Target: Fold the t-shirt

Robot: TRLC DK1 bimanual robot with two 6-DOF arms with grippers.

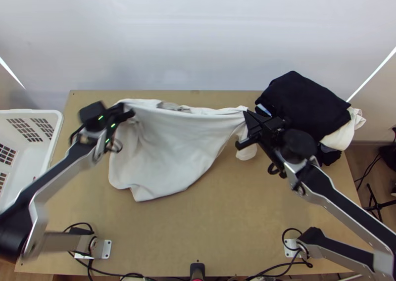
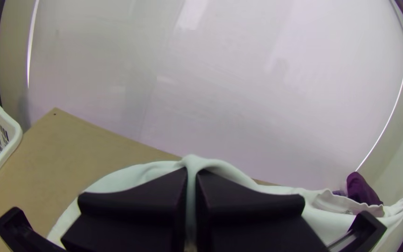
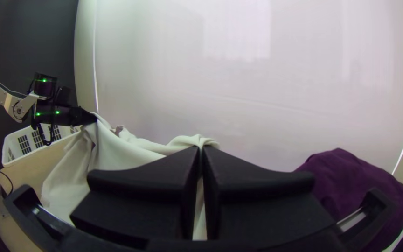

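Two grips on the white t-shirt (image 1: 163,142): left hand (image 2: 191,173) pinched shut on one end of the upper edge, right hand (image 3: 201,150) likewise on the other. Cloth sags between them. I'd draw both apart evenly, keep them level, then lower it flat onto the counter (image 1: 222,207), clear of the dark pile (image 1: 307,103) just beside the right hand, releasing last.
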